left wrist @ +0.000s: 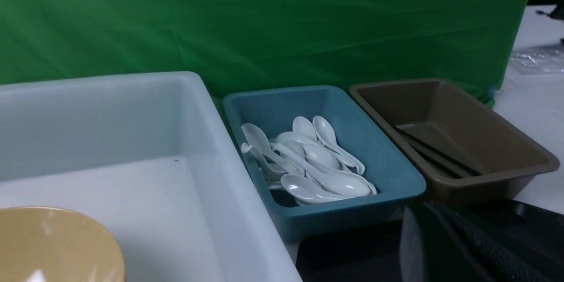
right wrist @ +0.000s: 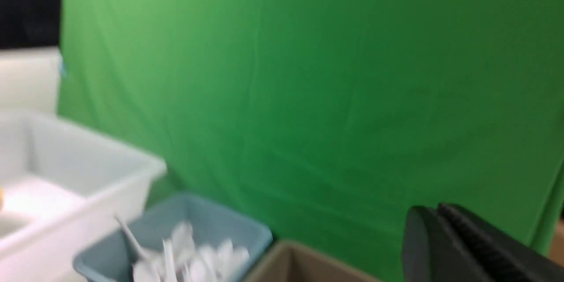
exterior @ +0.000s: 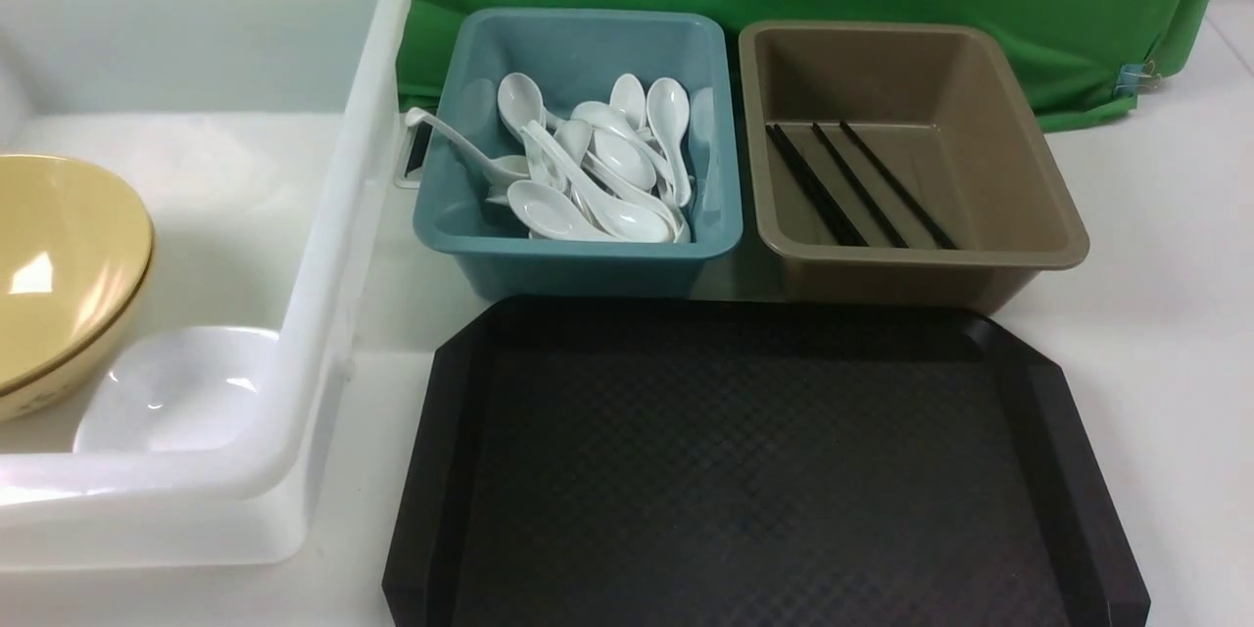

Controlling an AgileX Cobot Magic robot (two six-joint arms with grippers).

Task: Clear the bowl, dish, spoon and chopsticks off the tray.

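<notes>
White curved-handle soup spoon (exterior: 458, 142) overhangs rim of teal plastic tub (exterior: 578, 249); stray arm brush could tip it out. Both pincers pressed together, nothing pinched.

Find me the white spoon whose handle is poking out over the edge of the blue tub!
It's the spoon at the blue tub's left side: its hooked handle end sticks out past the rim, unlike the others' handles.

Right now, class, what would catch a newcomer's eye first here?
Probably the big black plastic tray, bare in its visible part, front and centre. Next, the heap of glossy white spoons in the teal tub beyond it, and the wide mustard-yellow bowl inside the white bin at far left.
</notes>
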